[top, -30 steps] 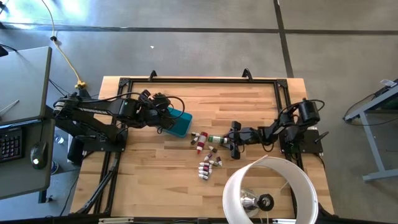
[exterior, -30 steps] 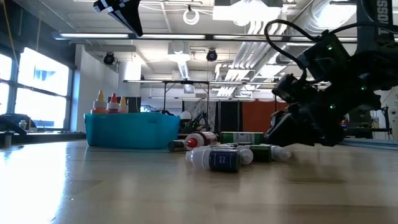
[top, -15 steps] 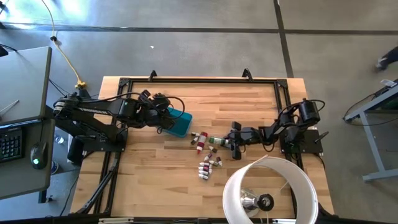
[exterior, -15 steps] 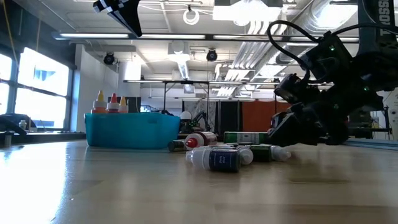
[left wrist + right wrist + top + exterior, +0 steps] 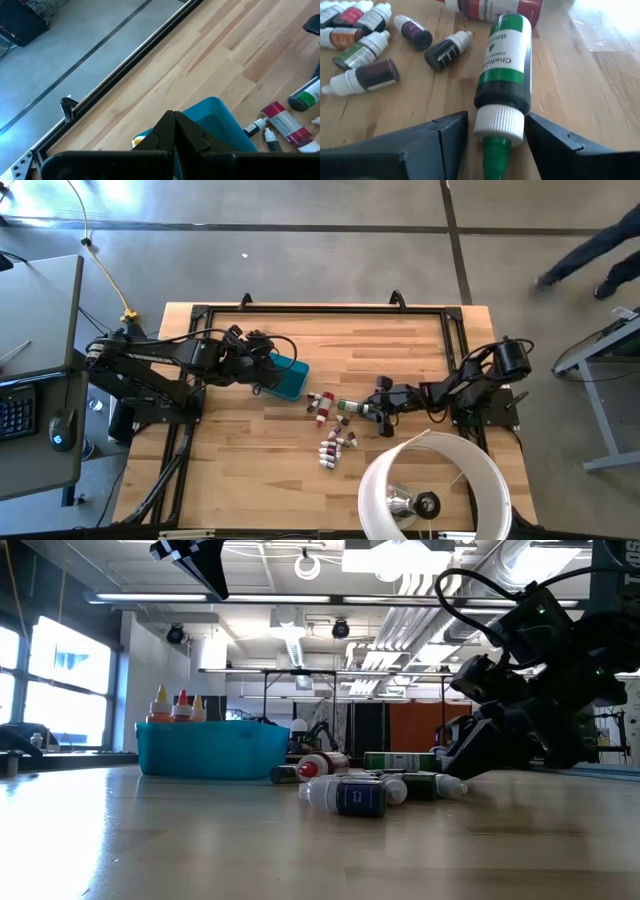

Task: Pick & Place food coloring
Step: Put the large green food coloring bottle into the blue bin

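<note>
On the desk [image 5: 400,340], the bin [image 5: 290,377] sits left of center with a few bottles [image 5: 180,704] standing in it. Loose bottles [image 5: 335,445] lie scattered to its right, one bottle [image 5: 503,60] lying between the right end effector [image 5: 494,135] fingers.

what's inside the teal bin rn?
In the low view three bottle tips, yellow, red and orange, stick up above the teal bin near its left end. Its wall hides their bodies and anything lower; from above the left arm covers most of it.
</note>
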`<action>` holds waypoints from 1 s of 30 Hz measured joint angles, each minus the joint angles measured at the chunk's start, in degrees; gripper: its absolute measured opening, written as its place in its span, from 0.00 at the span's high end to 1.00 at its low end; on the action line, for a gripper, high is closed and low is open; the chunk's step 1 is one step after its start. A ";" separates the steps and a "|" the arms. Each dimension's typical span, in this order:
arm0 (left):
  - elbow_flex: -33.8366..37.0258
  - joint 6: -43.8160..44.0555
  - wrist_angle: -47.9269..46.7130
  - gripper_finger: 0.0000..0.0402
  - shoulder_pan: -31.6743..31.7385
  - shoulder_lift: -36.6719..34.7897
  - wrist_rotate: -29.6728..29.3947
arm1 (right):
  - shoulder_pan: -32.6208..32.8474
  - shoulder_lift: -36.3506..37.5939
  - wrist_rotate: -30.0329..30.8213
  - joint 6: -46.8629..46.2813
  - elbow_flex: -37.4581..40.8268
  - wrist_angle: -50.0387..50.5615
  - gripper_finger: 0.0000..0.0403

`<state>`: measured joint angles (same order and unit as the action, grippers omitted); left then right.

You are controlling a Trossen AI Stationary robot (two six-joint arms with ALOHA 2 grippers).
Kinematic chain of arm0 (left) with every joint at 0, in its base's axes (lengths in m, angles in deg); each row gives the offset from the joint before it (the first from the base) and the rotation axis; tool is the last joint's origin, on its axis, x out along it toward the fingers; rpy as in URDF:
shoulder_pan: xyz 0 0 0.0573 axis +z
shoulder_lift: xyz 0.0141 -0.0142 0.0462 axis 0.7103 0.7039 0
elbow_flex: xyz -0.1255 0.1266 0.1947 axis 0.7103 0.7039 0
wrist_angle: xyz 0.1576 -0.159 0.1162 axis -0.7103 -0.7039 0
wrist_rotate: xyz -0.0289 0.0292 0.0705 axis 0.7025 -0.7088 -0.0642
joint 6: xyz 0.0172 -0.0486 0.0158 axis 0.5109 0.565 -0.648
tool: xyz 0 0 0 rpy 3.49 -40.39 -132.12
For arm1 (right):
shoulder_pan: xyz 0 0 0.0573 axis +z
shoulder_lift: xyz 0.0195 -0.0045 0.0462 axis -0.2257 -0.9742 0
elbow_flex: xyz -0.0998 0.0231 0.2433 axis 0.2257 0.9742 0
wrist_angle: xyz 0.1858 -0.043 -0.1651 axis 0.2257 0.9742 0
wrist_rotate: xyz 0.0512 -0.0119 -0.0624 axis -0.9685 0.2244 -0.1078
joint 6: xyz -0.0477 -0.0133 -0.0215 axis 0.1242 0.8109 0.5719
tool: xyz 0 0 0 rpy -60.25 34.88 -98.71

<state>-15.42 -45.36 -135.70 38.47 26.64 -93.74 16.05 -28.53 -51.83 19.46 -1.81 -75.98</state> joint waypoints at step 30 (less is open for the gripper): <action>-0.18 -2.53 -0.02 1.00 0.00 -0.29 -0.07 | 0.23 5.19 0.83 2.34 -7.75 4.34 0.72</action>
<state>-15.60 -47.89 -135.71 38.47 26.35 -93.81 16.29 -23.34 -51.01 21.79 -9.56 -71.63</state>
